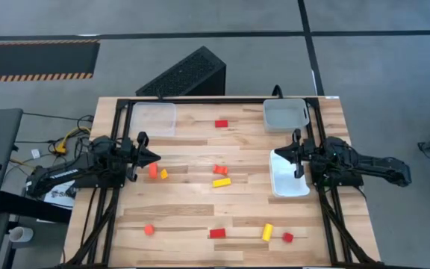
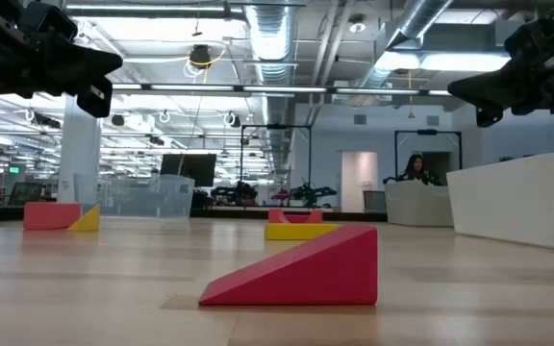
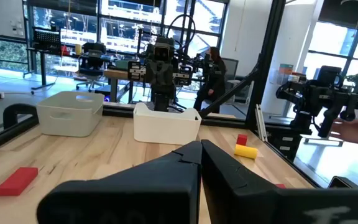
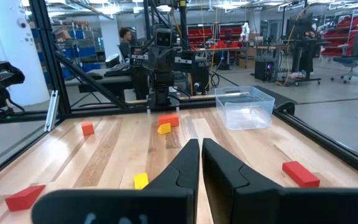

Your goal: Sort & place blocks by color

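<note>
Small red, orange and yellow blocks lie scattered on the wooden table. A red bar (image 1: 221, 124) is near the far edge. An orange block (image 1: 153, 170) and a yellow one (image 1: 163, 174) lie just below my left gripper (image 1: 154, 157), which is shut, holds nothing and points toward the table's right. An orange block (image 1: 219, 169) and a yellow bar (image 1: 222, 181) sit mid-table. Along the near edge lie an orange block (image 1: 148, 229), a red wedge (image 1: 216, 233), a yellow cylinder (image 1: 267, 232) and a red cube (image 1: 287, 237). My right gripper (image 1: 278, 155) is slightly open and empty above the white tray's (image 1: 290, 183) left edge.
A clear tray (image 1: 153, 118) stands at the far left and a grey tray (image 1: 285, 114) at the far right, with the white tray in front of the grey one. Black frame rails (image 1: 110, 224) run along both sides. People show in the room beyond the table.
</note>
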{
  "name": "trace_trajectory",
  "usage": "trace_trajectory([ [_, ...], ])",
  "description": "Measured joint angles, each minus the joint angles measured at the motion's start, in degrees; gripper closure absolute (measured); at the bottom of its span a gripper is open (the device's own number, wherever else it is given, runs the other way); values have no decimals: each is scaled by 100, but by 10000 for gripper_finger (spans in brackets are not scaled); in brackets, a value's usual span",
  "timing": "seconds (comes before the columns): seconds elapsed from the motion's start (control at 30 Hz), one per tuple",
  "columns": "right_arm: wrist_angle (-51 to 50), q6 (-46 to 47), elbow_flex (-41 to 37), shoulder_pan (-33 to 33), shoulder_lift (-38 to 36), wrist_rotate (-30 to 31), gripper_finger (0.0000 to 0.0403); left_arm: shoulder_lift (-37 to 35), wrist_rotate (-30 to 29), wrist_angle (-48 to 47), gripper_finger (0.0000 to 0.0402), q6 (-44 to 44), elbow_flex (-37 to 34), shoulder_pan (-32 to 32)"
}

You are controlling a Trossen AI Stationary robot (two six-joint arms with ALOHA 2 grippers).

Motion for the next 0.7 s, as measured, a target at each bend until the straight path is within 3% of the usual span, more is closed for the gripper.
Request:
trace_trajectory([
  [0.47, 64, -124, 2, 0, 0, 9, 359, 1, 0, -1, 401, 0, 0, -1],
  [0.7, 359, -18, 0, -4, 1, 319, 359, 1, -1, -1, 401, 0, 0, 0],
])
